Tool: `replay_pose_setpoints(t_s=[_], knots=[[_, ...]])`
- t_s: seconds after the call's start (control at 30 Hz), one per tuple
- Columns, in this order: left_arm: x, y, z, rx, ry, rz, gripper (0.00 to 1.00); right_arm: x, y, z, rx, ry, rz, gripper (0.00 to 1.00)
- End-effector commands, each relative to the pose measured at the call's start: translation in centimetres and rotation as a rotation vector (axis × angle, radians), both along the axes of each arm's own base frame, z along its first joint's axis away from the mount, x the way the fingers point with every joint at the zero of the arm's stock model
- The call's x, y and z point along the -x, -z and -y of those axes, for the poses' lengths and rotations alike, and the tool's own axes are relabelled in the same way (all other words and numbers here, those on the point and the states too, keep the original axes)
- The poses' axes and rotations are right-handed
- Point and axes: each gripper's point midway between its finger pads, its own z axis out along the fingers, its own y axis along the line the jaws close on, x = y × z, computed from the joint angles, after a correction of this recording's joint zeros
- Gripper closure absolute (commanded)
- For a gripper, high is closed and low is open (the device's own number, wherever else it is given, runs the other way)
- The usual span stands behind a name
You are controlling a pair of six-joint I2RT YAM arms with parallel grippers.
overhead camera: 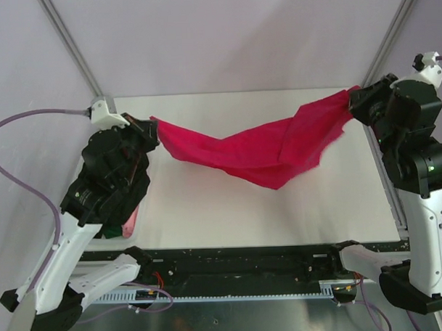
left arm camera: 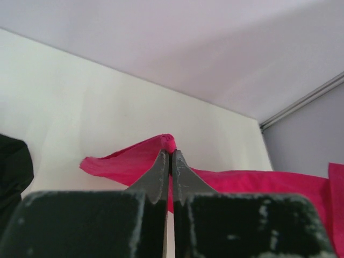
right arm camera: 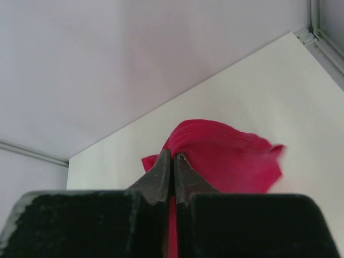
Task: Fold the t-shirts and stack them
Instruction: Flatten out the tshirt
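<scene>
1. The left fingers [left arm camera: 166,161] were pinched fully together on one edge of the red t-shirt [overhead camera: 257,153], with a small fold of cloth bulging above their tips.
2. The right fingers [right arm camera: 167,161] were likewise fully closed on the opposite end, where a stitched hem bunched over the tips.
3. The red t-shirt hung between the two arms across the far half of the table [overhead camera: 208,209], high at both held ends. It sagged in the middle, and its lowest fold reached toward the table's centre. Whether that fold touched the surface could not be told.
4. Holding the two ends well apart probably served to spread the shirt out, so it could be laid flat before folding.
5. A dark garment [overhead camera: 109,229] and a sliver of pale pink cloth [overhead camera: 132,216] lay at the table's near left edge, mostly hidden under the left arm.
6. Folding looked barely begun, and no neat stack was visible.
</scene>
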Motion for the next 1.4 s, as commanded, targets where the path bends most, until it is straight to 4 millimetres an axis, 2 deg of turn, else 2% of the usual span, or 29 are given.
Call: replay_pose_setpoints(t_s=[0.0,0.1,0.17,0.27,0.37,0.43,0.53,0.6,0.67,0.73,0.77,0.87,0.93,1.03,1.13,1.27,1.3,1.37], knots=[[-1.7,4.8,0.0,-0.068,-0.044,-0.119,1.0,-2.9,2.8,-1.0,-0.02,-0.011,-0.039,1.0],[-4.1,6.3,0.8,-0.068,-0.05,-0.158,1.0,-5.6,5.0,-1.8,-0.015,-0.023,-0.061,1.0],[-6.4,6.3,1.3,-0.057,-0.049,-0.155,1.0,-7.8,5.9,-2.2,-0.007,-0.024,-0.058,1.0],[-10.7,4.7,2.4,-0.027,-0.035,-0.124,1.0,-11.8,6.7,-2.4,0.006,-0.007,-0.03,1.0],[-15.2,1.4,3.5,0.006,-0.011,-0.066,1.0,-16.5,6.7,-1.6,-0.012,0.013,-0.001,1.0],[-17.9,-1.9,3.8,0.033,0.005,-0.004,1.0,-19.3,5.5,-0.8,-0.035,0.023,0.033,1.0],[-20.0,-8.2,3.4,0.079,0.021,0.125,1.0,-21.2,0.4,0.6,-0.053,0.038,0.133,1.0],[-19.8,-12.5,2.6,0.094,0.017,0.22,1.0,-21.2,-3.6,1.5,-0.062,0.053,0.211,1.0],[-18.9,-15.6,1.6,0.096,0.004,0.293,1.0,-20.3,-7.2,2.0,-0.073,0.056,0.28,1.0],[-17.8,-17.2,0.6,0.096,-0.006,0.33,1.0,-19.0,-9.1,2.4,-0.074,0.063,0.318,1.0],[-17.2,-17.5,0.2,0.095,-0.012,0.335,1.0,-18.5,-9.1,2.6,-0.072,0.069,0.319,1.0],[-16.7,-14.3,-0.6,0.08,-0.03,0.262,1.0,-17.0,-7.0,3.0,-0.073,0.086,0.278,1.0],[-16.3,-10.6,-0.8,0.081,-0.032,0.18,1.0,-16.3,-3.3,3.2,-0.093,0.091,0.205,1.0],[-15.2,-3.3,-0.9,0.094,-0.03,0.025,1.0,-14.8,4.8,2.9,-0.152,0.079,0.05,1.0],[-13.2,5.9,-0.6,0.116,-0.017,-0.164,1.0,-12.5,14.8,1.7,-0.24,0.051,-0.144,1.0],[-9.4,18.7,-0.4,0.13,-0.004,-0.428,1.0,-8.0,27.5,-0.2,-0.325,0.01,-0.42,0.98],[-8.3,21.6,-0.4,0.125,-0.001,-0.491,1.0,-6.8,30.1,-0.6,-0.333,0.001,-0.481,0.92],[-6.4,26.1,-0.5,0.113,0.001,-0.594,1.0,-4.3,34.4,-1.0,-0.338,-0.006,-0.593,0.72]])
